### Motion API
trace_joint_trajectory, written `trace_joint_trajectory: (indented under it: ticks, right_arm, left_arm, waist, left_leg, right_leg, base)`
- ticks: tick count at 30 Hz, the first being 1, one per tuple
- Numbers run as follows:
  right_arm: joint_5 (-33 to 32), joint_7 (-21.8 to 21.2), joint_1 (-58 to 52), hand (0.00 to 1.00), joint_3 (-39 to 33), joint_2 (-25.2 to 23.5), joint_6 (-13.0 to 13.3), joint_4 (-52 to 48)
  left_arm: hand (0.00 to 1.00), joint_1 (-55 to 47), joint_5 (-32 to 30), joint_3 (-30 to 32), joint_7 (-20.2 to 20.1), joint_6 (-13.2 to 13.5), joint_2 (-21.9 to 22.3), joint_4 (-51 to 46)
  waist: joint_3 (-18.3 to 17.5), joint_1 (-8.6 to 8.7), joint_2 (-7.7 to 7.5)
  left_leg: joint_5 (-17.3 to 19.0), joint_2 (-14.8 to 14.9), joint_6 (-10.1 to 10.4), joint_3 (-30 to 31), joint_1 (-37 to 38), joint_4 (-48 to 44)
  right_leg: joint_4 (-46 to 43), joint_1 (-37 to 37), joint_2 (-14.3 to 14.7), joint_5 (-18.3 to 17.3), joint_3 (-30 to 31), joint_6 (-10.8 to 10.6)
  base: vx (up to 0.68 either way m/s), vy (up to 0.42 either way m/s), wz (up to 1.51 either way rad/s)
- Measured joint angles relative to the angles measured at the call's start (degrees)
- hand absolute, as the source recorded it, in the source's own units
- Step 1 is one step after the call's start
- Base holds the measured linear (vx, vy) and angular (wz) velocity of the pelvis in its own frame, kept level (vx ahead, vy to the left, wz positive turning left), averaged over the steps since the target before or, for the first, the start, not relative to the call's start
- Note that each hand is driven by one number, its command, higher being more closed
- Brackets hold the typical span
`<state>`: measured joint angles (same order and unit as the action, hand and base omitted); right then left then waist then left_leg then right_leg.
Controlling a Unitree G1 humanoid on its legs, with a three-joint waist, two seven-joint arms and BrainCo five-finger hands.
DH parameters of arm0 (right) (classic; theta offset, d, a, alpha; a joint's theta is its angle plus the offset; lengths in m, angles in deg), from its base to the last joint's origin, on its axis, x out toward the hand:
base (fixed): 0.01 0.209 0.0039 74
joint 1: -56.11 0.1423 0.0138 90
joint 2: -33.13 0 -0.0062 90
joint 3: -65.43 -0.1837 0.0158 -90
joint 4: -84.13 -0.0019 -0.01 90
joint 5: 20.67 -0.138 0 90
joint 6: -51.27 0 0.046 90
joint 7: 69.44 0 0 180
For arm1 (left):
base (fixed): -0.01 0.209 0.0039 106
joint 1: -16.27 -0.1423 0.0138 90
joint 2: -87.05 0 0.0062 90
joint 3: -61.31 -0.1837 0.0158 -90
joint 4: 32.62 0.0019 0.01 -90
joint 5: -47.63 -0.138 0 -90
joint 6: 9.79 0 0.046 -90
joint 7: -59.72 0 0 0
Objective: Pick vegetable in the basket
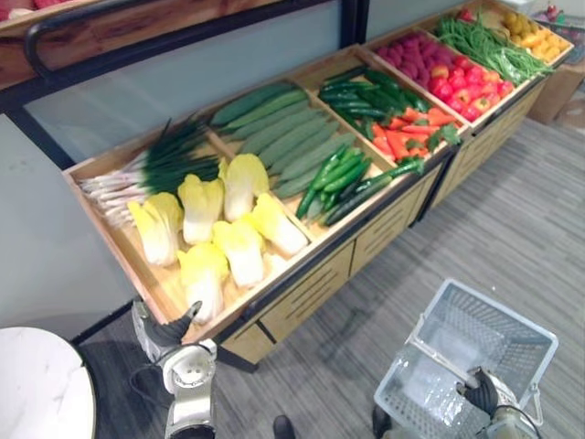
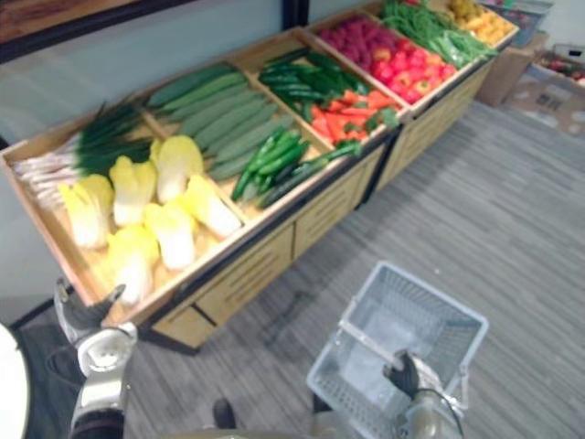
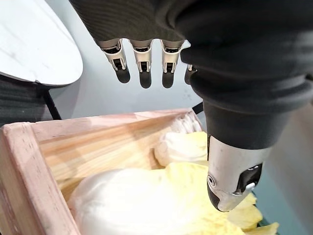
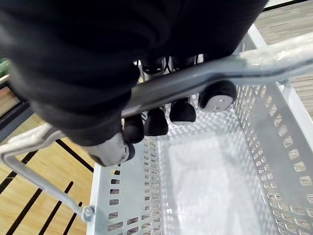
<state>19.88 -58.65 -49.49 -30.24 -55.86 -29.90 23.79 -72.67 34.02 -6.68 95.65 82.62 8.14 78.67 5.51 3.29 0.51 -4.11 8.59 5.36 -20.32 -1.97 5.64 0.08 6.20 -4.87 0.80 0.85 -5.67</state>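
Left hand (image 1: 166, 337), fingers straight, holding nothing, hovers at near-left corner of wooden crate (image 3: 24, 166), just beside cabbages (image 1: 203, 279). Right hand (image 1: 482, 391) curled round handle (image 4: 205, 74) of basket (image 1: 500, 311), near right.

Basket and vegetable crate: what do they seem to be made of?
The basket looks like pale grey matte plastic, its walls pierced with rows of small holes. Its handle seems a smooth grey plastic rod with dull sheen. The crate is light unpainted wood, grain visible.
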Motion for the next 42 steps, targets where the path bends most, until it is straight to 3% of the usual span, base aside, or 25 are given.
trace_joint_trajectory:
  ticks: [5, 9, 24, 42]
  right_arm:
    - [-0.02, 0.11, 1.26, 1.00, 1.03, 0.23, 0.18, 0.00]
    - [-0.01, 0.16, 3.00, 1.00, 3.02, 0.27, 0.43, 0.01]
    - [-0.04, 1.25, 5.12, 1.00, 5.18, 0.62, 1.54, 0.02]
    - [-0.60, 2.69, 7.18, 1.00, 7.82, 2.55, 3.33, 0.09]
  left_arm:
    - [0.00, 2.84, 1.09, 1.58, 1.62, -0.05, -0.38, 2.09]
    - [0.00, 4.70, 2.17, 1.59, 2.05, -0.09, -0.51, 2.14]
    - [0.00, 6.68, 2.16, 0.98, 4.19, -0.43, -2.00, 2.39]
    - [0.00, 13.59, 2.35, 3.28, 5.56, -0.48, -4.94, 12.52]
  waist:
    - [0.29, 0.06, -0.49]
    - [1.02, 1.19, -1.24]
    - [3.52, 1.13, -1.85]
    - [6.67, 1.21, -3.23]
  left_leg:
    - [0.05, 0.14, 0.06, -0.97, -1.00, -0.11]
    - [0.05, 0.16, 0.06, -1.03, -1.24, -0.12]
    - [0.06, 0.21, 0.07, -2.62, -1.92, -0.11]
    - [0.03, 0.42, 0.06, -4.57, -3.85, -0.11]
  right_leg:
    - [-0.09, 1.62, 0.28, 0.29, 1.02, 0.03]
    - [-0.01, 1.77, 0.35, 0.46, 1.21, 0.06]
    - [-0.01, 3.53, 0.58, 1.19, 2.96, 0.11]
    - [0.76, 6.42, 1.08, 2.68, 5.34, 0.13]
  base:
    - [0.06, -0.003, -0.11]
    - [0.03, -0.001, -0.02]
    - [0.01, 0.000, -0.05]
    - [0.01, -0.003, -0.06]
